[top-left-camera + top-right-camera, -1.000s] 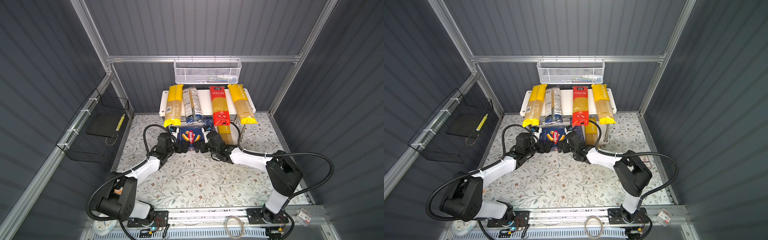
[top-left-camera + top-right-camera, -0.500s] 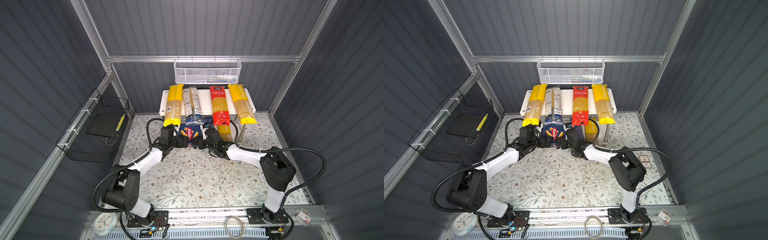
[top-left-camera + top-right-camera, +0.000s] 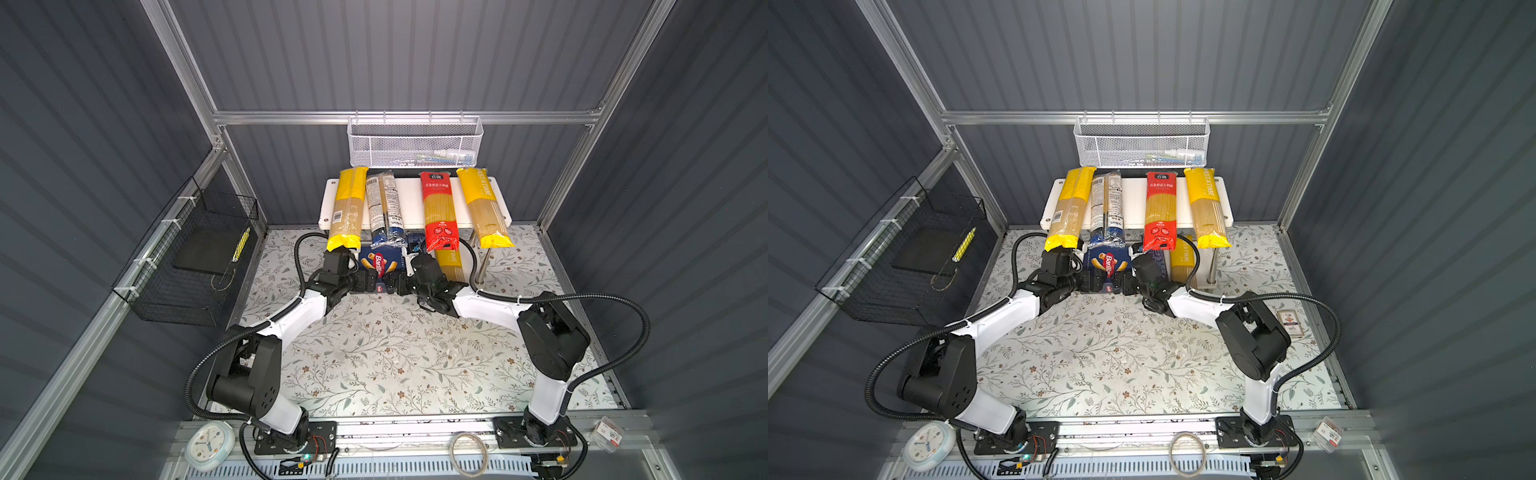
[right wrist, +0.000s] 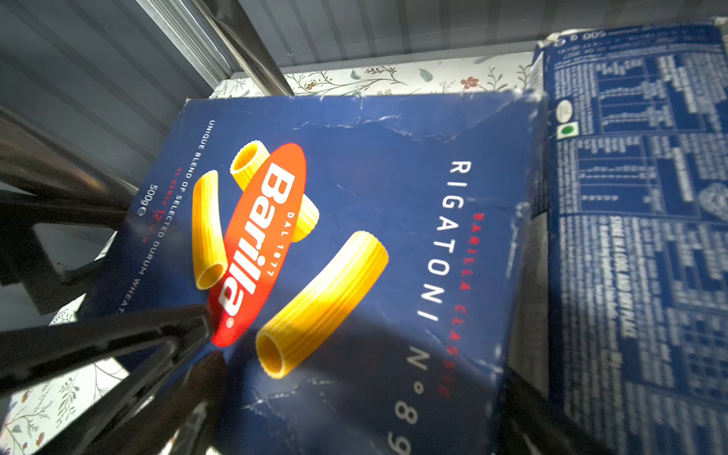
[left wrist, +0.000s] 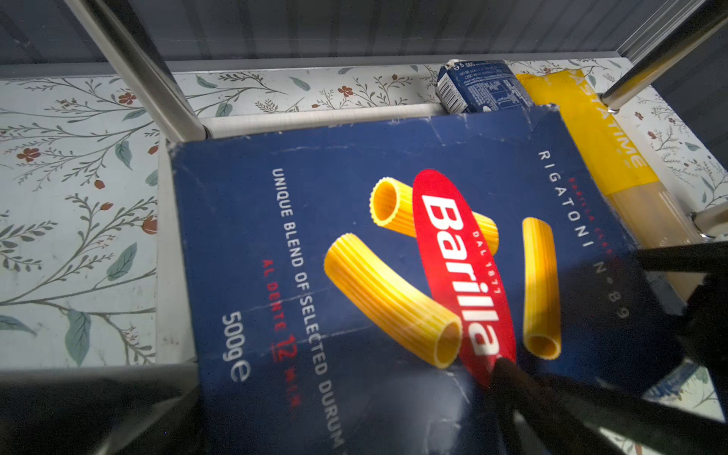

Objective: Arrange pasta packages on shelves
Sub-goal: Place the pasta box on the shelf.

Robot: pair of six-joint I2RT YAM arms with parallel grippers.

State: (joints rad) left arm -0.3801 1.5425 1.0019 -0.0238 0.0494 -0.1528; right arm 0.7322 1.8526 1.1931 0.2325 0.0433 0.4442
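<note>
Floral tabletop (image 3: 374, 353), Barilla box (image 3: 380, 259) on lower shelf (image 5: 173, 275), left fingers (image 5: 551, 398) and right fingers (image 4: 118, 338) spread wide at its near end

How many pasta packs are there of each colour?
Yellow bags: 3
Red bag: 1
Grey-blue bag: 1
Blue boxes: 2
Total: 7

Mesh basket (image 3: 382, 145) and wire basket (image 3: 178, 299) hang from frame (image 3: 291, 117)
</note>
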